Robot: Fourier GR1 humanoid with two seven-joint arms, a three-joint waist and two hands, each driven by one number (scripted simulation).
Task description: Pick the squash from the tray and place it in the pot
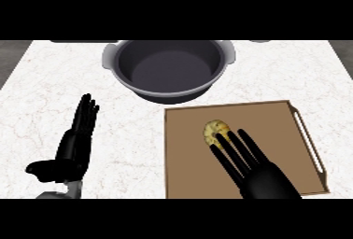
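The squash (215,132) is lying on the brown tray (276,135), toward its left side, and the straight, spread fingers of the right hand (258,172) are lying over its near end, hiding that part; whether they are touching it is hard to tell. The hand's wrist is cut off at the near edge. The dark pot (169,67) is sitting farther back, its far rim clipped. The left hand (72,149) is held open over the white counter (41,93), fingers straight, well left of the tray.
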